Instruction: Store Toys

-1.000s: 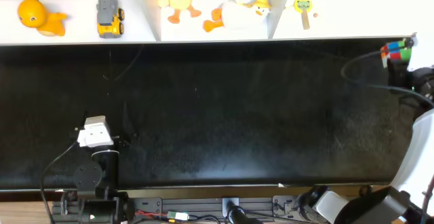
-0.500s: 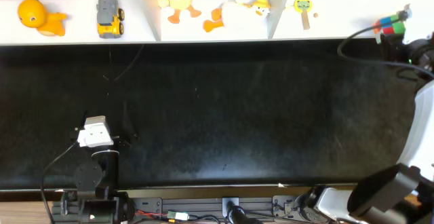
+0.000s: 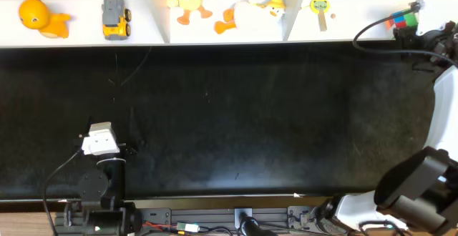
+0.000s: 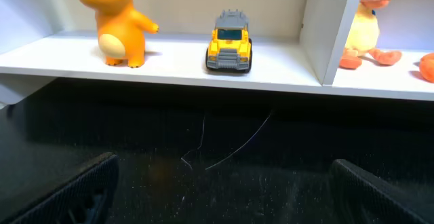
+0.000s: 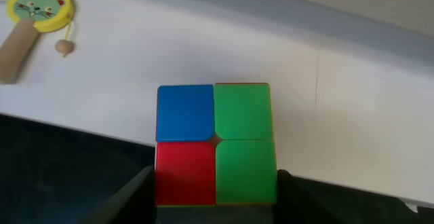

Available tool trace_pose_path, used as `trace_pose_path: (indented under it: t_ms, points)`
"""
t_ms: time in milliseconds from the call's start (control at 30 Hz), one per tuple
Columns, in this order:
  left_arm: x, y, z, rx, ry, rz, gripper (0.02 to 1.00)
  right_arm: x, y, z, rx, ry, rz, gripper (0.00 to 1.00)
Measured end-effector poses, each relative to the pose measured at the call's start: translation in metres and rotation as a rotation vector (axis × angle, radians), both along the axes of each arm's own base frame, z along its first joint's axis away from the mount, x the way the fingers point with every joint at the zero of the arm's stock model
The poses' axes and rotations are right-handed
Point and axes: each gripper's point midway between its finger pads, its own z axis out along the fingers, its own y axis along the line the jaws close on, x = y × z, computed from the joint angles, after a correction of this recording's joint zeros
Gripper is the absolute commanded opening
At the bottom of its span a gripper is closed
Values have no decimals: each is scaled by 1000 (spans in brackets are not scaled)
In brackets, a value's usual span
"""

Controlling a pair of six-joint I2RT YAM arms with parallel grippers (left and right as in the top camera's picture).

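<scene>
Cube [image 5: 215, 144] clamped in R gripper [image 5: 213, 191], at shelf [image 5: 352, 129] edge.

Straight down from overhead onto the black mat [image 3: 250, 121] and white shelf [image 3: 79, 21], low from the left wrist across the mat toward the shelf's orange figure [image 4: 115, 20] and yellow truck [image 4: 229, 41], close from the right wrist onto the colour cube [image 5: 215, 144] and rattle drum [image 5: 34, 13], all shared with overhead

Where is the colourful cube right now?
The colourful cube is clamped in the right gripper at the far right of the top view, held over the front edge of the white shelf, to the right of the yellow rattle.
</scene>
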Motion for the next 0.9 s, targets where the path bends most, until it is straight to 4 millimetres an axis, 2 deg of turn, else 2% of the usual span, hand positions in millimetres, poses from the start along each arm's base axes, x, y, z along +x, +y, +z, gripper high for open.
trace_pose_path:
  t_ms: [900]
  points:
    - [0,0,0,0,0,0,998,33,-10,-28,21,-30,-21,364]
